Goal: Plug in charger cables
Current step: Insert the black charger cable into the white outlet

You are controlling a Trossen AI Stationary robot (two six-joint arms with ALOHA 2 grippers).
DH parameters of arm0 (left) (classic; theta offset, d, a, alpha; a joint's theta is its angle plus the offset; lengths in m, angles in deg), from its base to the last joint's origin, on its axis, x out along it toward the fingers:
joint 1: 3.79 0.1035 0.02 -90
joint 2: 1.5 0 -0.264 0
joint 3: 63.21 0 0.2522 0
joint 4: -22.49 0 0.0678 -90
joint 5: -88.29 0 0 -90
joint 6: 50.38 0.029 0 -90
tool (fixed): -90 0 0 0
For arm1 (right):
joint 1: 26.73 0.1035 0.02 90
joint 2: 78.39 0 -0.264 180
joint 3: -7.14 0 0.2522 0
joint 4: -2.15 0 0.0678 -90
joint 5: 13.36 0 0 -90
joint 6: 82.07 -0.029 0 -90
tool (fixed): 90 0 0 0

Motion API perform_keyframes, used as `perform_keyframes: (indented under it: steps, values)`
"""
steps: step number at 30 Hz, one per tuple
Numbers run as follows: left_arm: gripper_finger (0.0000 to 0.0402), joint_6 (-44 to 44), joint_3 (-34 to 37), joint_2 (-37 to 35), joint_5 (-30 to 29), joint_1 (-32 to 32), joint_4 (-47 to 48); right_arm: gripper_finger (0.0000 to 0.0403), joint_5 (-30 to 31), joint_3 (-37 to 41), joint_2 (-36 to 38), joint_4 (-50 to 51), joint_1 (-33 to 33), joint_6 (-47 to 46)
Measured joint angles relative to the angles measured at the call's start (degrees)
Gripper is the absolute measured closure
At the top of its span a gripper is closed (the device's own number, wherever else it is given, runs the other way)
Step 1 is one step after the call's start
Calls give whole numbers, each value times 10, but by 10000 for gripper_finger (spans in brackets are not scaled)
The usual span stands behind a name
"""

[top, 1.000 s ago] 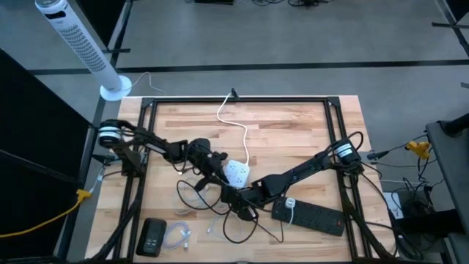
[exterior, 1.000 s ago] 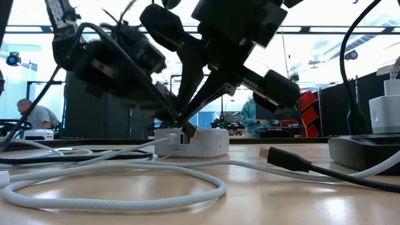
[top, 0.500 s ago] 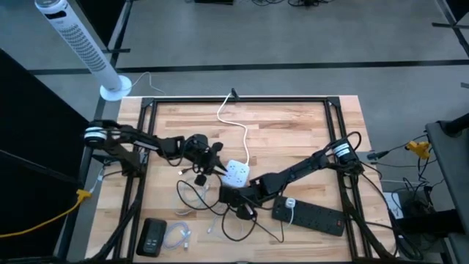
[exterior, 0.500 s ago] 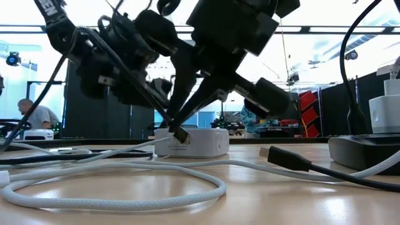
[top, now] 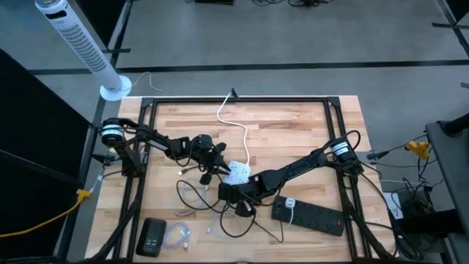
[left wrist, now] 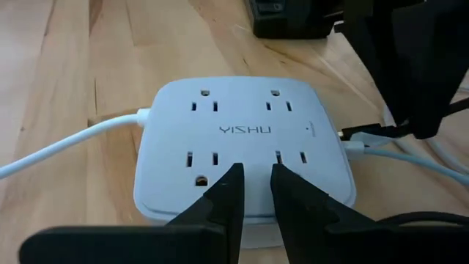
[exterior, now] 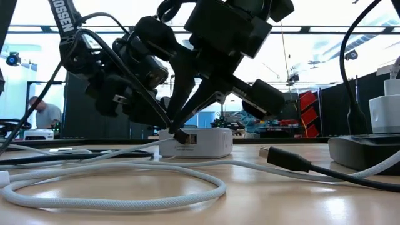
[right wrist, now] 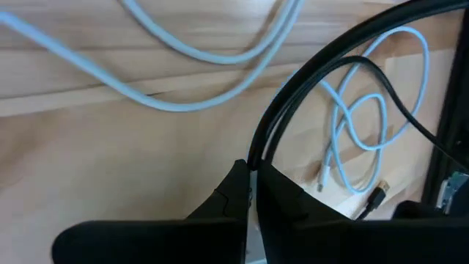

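Your right gripper (top: 229,192) is pressed together on a black cable (right wrist: 308,88), pinching it right at the plug end, which sits at the near-left edge of the white socket cube (top: 236,173) in mid-bench. Your left gripper (top: 212,166) hovers over the cube from the left, fingers (left wrist: 223,198) slightly apart with nothing between them; I judge it is there to steady the cube.

The other charger cables (top: 178,236) lie in loose coils on the bench, near and left of the cube. Expect them to be light, limp and springy: hold far back and the plug will droop and twist, so take each one just behind its stiff plug. The cube looks light enough to slide when you push a plug in.

The left wrist view shows the cube's face and two plugs already at its side, which the high view hides under the arms. The low view shows the plug tip (exterior: 180,135) meeting the cube's edge.
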Motion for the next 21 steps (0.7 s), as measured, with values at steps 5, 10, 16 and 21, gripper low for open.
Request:
perform_keyframes:
  steps: [5,10,16,21]
  values:
    - [339,-1,0,0,2,0,5,403,1,0,0,17,1,0]
    - [339,-7,1,1,3,0,7,403,9,0,0,20,5,27]
    - [339,-15,1,1,4,0,7,403,12,0,0,40,11,59]
    - [339,-15,2,1,5,0,7,403,17,0,0,53,16,107]
